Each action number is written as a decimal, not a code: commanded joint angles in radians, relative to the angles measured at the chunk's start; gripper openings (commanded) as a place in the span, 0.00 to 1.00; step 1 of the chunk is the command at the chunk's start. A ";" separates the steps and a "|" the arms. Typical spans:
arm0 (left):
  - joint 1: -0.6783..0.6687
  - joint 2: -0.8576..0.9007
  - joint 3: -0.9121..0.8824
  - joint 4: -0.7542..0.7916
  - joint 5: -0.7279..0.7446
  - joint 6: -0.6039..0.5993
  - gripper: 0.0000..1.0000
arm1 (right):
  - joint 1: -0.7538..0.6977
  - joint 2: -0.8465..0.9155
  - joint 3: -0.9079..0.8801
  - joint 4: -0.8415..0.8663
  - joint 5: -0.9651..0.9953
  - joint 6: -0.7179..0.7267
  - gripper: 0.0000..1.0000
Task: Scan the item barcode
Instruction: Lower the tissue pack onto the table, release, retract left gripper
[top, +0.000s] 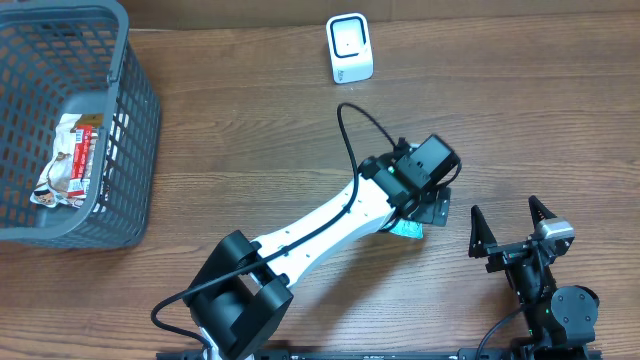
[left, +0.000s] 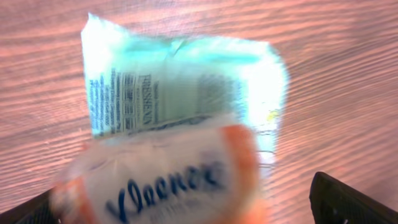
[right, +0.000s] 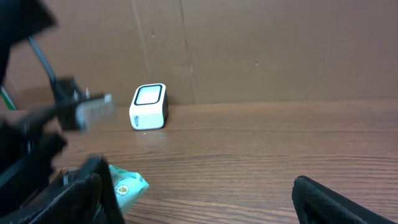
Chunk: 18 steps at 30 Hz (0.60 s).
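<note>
Wooden table (top: 250, 130) fills my overhead feed, grey basket (top: 140, 120) at ten o'clock, my left gripper (top: 432, 205) near three with jaws spread wide, my right gripper (top: 505, 213) at four likewise agape, white scanner (top: 350, 48) at twelve, and the tissue pack (left: 180, 99) lying loose beneath the left jaws.

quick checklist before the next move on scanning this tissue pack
1. Left gripper open: ok, its fingertips stand wide on either side of the tissue pack.
2. Pack lying on the table, not gripped: ok.
3. Barcode located: cannot tell, the print on the pack is blurred in the left wrist view.
4. Scanner in view, standing apart from the pack at the far side of the table: ok.
5. Right gripper open, holding nothing, off to the side of the pack: ok.
</note>
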 joint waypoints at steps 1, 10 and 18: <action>0.002 -0.001 0.100 -0.047 -0.025 0.067 1.00 | -0.003 -0.008 -0.011 0.004 0.008 0.000 1.00; 0.089 -0.001 0.275 -0.270 -0.019 0.129 1.00 | -0.003 -0.008 -0.011 0.004 0.008 0.000 1.00; 0.205 -0.001 0.333 -0.490 -0.012 0.242 1.00 | -0.003 -0.008 -0.011 0.004 0.008 0.000 1.00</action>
